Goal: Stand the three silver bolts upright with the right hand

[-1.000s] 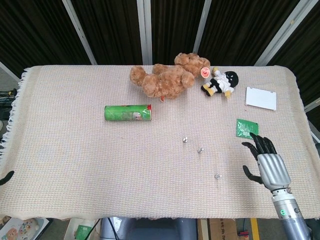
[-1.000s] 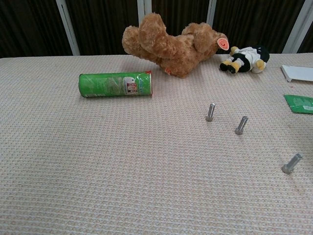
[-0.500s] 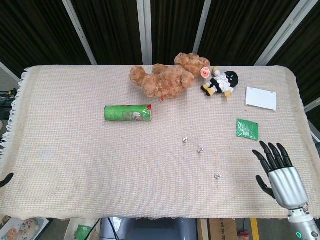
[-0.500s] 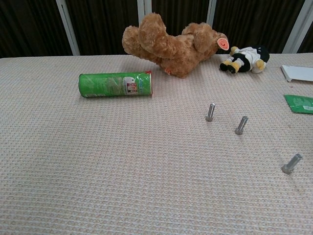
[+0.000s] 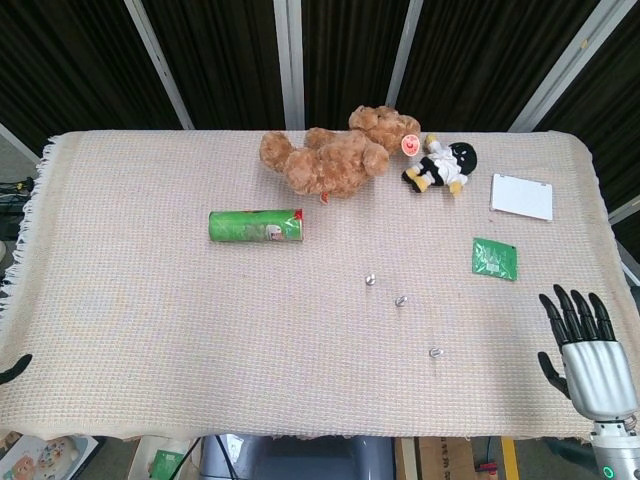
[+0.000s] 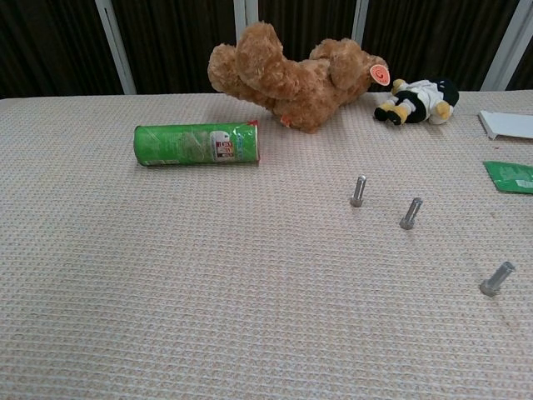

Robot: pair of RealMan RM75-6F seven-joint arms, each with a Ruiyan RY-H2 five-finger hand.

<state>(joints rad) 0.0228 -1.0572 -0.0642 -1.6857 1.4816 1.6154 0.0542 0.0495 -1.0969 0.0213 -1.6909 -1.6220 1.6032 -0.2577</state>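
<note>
three silver bolts (image 6: 405,214) standing on their heads on the woven tabletop (image 5: 150,300), right hand (image 5: 590,350) empty at the front right edge, fingers (image 5: 575,312) spread apart, left hand (image 5: 14,367) barely visible, fingers cannot tell

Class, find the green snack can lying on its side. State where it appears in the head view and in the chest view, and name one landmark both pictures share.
Head view: the green can lies left of centre, in front of the brown teddy bear.
Chest view: the green can lies upper left, in front and to the left of the brown teddy bear.
Shared landmark: the brown teddy bear at the table's far edge.
</note>
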